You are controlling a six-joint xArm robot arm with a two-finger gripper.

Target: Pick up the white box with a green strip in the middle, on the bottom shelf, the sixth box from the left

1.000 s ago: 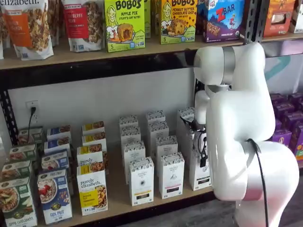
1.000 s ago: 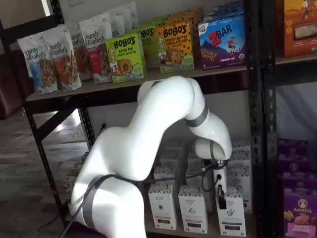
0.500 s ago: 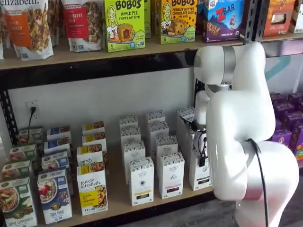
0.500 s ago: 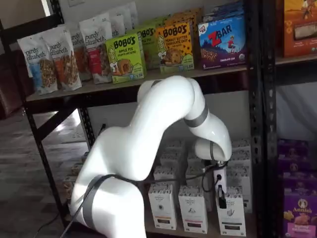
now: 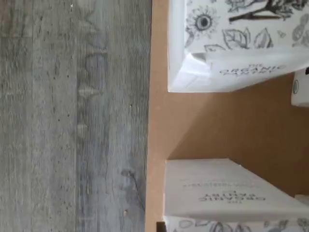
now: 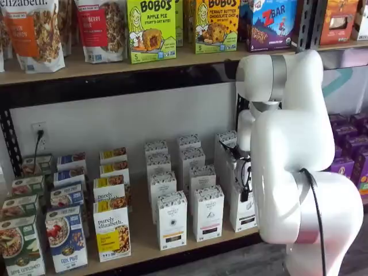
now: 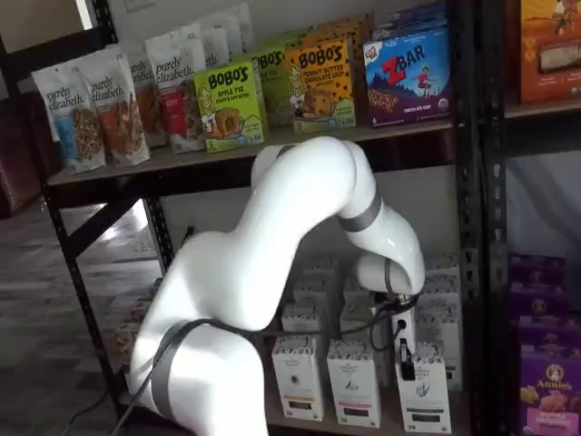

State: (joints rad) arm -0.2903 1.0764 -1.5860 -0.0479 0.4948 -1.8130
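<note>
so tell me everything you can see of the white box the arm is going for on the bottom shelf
The white box is a tall, narrow carton that looks like cardboard, with a dark-speckled band on top, a small grey emblem mid-face and a dark label near its base. It stands upright at the front of the bottom shelf, rightmost of three like front cartons. In both shelf views the gripper hangs right at its top; whether it is touching cannot be told. A dark green strip is discernible above the label.

Pale bottom shelf [image 6: 144, 230] (wooden) carries rows of cartons [image 6: 172, 219].
</note>
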